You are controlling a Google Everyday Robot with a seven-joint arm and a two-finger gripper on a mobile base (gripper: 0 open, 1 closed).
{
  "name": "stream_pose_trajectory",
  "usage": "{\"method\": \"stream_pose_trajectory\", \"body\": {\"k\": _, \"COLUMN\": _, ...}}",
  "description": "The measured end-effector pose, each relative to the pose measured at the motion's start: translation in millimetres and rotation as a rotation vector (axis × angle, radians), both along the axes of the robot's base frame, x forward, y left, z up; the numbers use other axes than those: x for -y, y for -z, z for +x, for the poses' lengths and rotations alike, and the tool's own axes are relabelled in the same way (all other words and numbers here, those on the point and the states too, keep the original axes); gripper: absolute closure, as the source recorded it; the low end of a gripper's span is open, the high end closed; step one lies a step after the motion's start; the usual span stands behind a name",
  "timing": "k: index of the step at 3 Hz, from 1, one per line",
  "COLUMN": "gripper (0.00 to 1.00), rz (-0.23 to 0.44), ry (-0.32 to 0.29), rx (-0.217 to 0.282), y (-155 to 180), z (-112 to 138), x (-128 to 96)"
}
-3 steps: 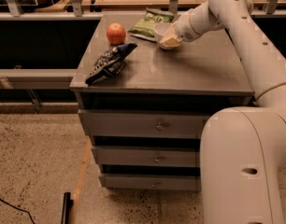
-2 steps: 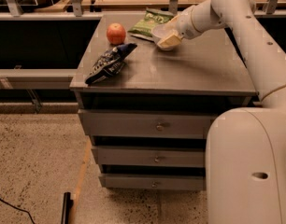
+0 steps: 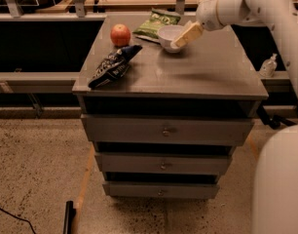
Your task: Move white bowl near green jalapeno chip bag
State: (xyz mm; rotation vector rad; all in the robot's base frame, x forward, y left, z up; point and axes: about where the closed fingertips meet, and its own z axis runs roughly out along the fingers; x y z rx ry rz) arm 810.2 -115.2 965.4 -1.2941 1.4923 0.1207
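The white bowl (image 3: 168,36) stands upright on the far part of the grey cabinet top (image 3: 197,72). It sits just in front of and right of the green jalapeno chip bag (image 3: 158,23), almost touching it. My gripper (image 3: 186,36) reaches in from the upper right and is at the bowl's right rim. The white arm (image 3: 236,6) runs back toward the top right.
A red apple (image 3: 120,34) sits left of the green bag. A dark blue-black snack bag (image 3: 112,66) lies near the cabinet's left front. The cabinet has three drawers (image 3: 166,130). A small pump bottle (image 3: 269,66) stands on a ledge at the right. Railing posts stand behind.
The bowl went from tilted and half hidden under the gripper to upright beside the green bag. The gripper and wrist have moved slightly up and to the right.
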Motion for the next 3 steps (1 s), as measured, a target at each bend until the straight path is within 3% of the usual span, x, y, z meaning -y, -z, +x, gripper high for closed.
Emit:
{"method": "stream_pose_trajectory", "body": {"k": 1, "gripper": 0.00, "rz": 0.114, "ry": 0.032, "rx": 0.022, "y": -23, "z": -34, "x": 34}}
{"method": "stream_pose_trajectory", "body": {"k": 2, "gripper": 0.00, "rz": 0.198, "ry": 0.159, "rx": 0.053, "y": -48, "z": -81, "x": 90}}
{"method": "stream_pose_trajectory", "body": {"k": 3, "gripper": 0.00, "rz": 0.202, "ry": 0.274, "rx": 0.051, "y": -23, "z": -95, "x": 141}}
